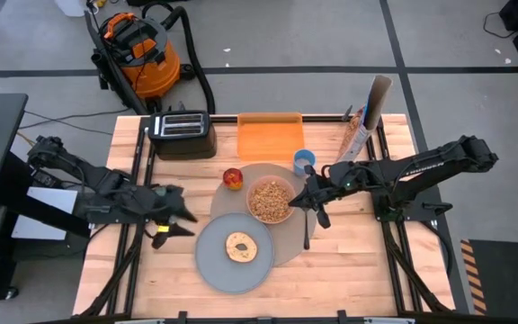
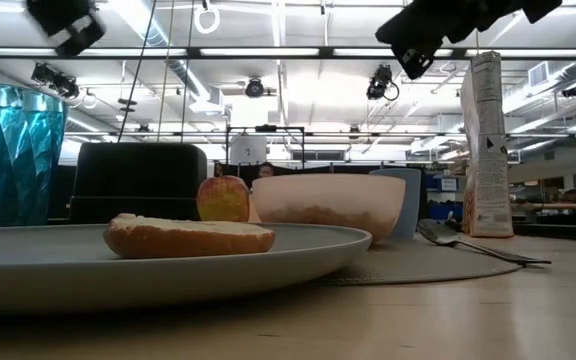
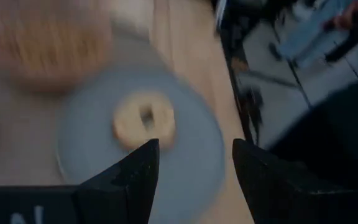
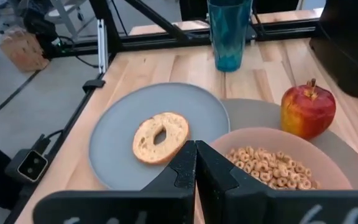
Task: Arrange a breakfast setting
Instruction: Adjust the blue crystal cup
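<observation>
- Setting nearly complete: grey plate (image 1: 234,267) overlaps the near-left edge of the round mat (image 1: 288,243), bagel (image 1: 239,247) lying flat at the plate's middle.
- Pink bowl (image 1: 271,201) sits on the mat, filled with cereal rings; apple (image 1: 233,179) stands on the mat's far-left rim, just beside the bowl.
- Light-blue cup (image 1: 304,162) stands at the mat's far edge, next to the orange board (image 1: 270,137); toaster (image 1: 182,135) further left, out of the setting.
- Spoon (image 1: 307,227) lies on the mat's right side, handle pointing toward the near edge, bowl-end close to the pink bowl.
- Right gripper (image 1: 308,200) hovers over the spoon's upper end, just right of the bowl; fingers pressed together, holding nothing that I can see.
- Left gripper (image 1: 180,216) hangs left of the plate, above bare table; fingers spread, empty, with the bagel in view beyond them.
- Judgement: step in hand looks like finishing the spoon's placement, or clearing away from it.
- To do it well: keep the right gripper high while swinging away, so the closed tips do not drag the spoon or clip the bowl rim.
- Risk: dipping low on the way out could nudge the bowl and spill cereal; the cereal box (image 1: 356,137) stands close behind the arm's path.
- Left arm should stay low-risk: keep off the plate edge, which would shift the bagel.
</observation>
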### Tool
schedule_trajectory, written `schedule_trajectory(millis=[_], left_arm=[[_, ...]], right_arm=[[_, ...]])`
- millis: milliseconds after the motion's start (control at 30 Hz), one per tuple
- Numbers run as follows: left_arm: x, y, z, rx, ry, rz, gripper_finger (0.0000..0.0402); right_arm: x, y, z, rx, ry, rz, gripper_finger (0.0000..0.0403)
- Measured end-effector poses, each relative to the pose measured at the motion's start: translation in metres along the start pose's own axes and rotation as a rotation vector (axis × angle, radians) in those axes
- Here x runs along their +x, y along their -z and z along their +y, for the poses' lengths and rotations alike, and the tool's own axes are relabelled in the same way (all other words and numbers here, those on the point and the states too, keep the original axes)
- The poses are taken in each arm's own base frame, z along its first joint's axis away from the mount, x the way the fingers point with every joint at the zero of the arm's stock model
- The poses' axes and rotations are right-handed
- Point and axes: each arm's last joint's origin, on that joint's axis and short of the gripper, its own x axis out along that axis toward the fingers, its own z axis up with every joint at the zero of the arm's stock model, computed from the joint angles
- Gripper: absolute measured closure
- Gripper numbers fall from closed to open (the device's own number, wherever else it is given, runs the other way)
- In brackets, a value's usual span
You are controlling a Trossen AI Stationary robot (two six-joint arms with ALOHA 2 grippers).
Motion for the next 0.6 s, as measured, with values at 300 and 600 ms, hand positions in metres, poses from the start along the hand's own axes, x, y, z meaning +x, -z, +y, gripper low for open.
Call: schedule_trajectory(millis=[300,600], left_arm=[[0.0,0.022,-0.004,-0.257,0.073,0.29,0.0191],[-0.005,0.037,0.002,-0.322,-0.05,0.429,0.0191]], right_arm=[[0.002,0.0,-0.001,0.029,0.038,-0.005,0.0391],[0.002,-0.002,-0.003,0.055,0.084,-0.035,0.0391]])
